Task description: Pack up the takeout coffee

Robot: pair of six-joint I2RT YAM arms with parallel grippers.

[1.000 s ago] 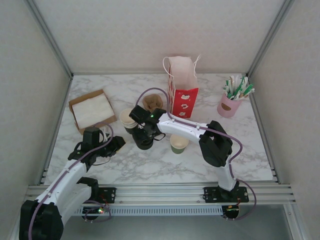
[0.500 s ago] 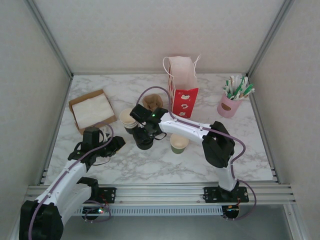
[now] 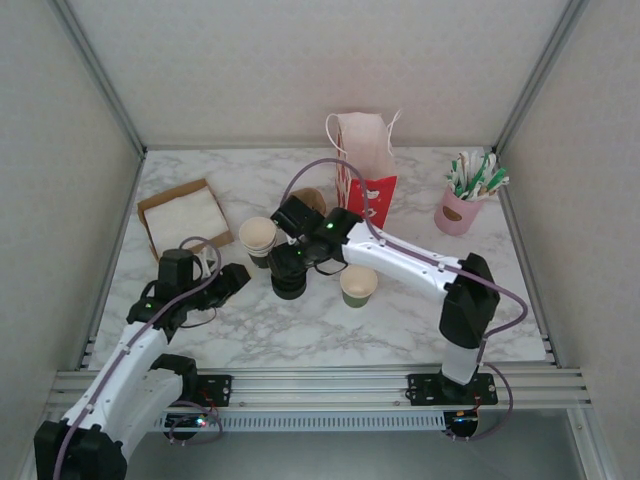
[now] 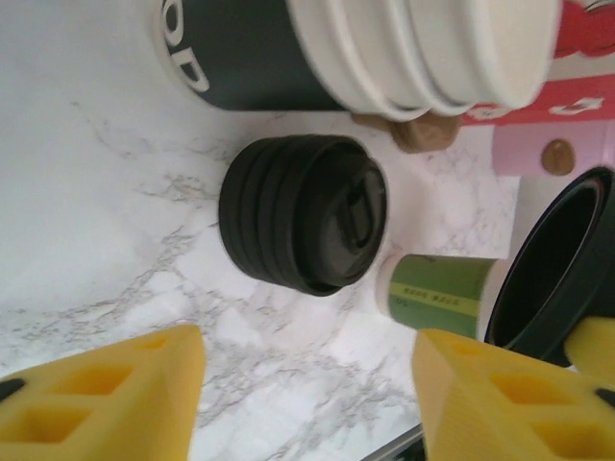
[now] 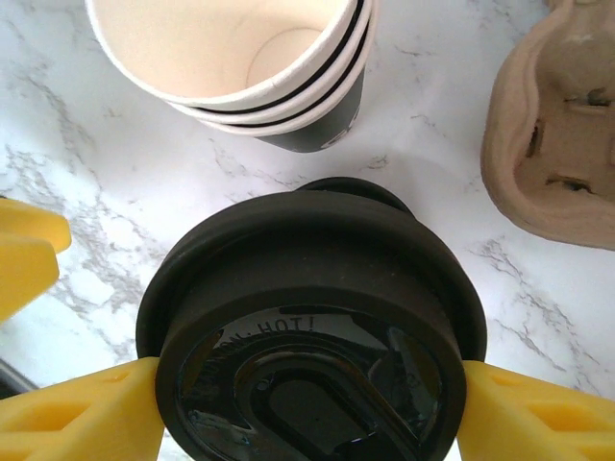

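Marble table (image 3: 330, 335): cup stack (image 3: 258, 238) and lid stack (image 4: 303, 226) crowd right claw (image 5: 307, 384), clamped on black lid (image 5: 307, 307); left claw (image 4: 307, 379) apart.

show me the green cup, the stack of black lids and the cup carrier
green cup (image 3: 358, 285), top external view, on its open mouth
stack of black lids (image 4: 303, 219), left wrist view, on the stack's middle
cup carrier (image 5: 553, 125), right wrist view, on a moulded pocket

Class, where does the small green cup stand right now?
In the top view, the green cup stands near the middle of the table, just right of the black lid stack and in front of the red bag.
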